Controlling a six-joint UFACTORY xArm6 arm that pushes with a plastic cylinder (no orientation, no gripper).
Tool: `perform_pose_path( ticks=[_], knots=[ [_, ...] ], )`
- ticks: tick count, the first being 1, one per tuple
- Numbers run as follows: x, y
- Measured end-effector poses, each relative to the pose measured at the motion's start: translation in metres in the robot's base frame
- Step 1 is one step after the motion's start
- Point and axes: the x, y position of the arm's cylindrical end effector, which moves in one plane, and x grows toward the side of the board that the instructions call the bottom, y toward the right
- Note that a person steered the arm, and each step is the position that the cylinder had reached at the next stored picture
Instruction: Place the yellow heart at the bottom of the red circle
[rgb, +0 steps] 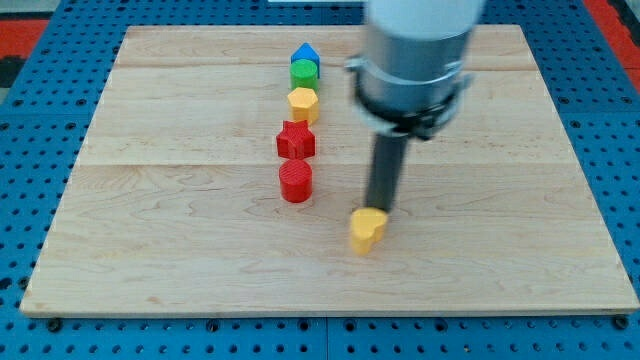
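The yellow heart (367, 230) lies on the wooden board (150, 240), below centre and a little to the view's right. The red circle (296, 182) stands to the heart's upper left, about a block's width away. My tip (380, 209) touches the heart's upper right edge; the dark rod rises from there to the grey arm body (415, 55) at the view's top.
A column of blocks runs up from the red circle: a red star (296, 140), a yellow hexagon (303, 103), a green block (304, 73) and a blue block (305, 54). Blue pegboard (30, 120) surrounds the board.
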Motion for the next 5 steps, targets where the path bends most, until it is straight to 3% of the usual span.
perform_pose_path(
  ticks=[2,3,4,5],
  knots=[
    [0.016,0.072],
    [0.049,0.041],
    [0.027,-0.008],
    [0.032,-0.03]
  ],
)
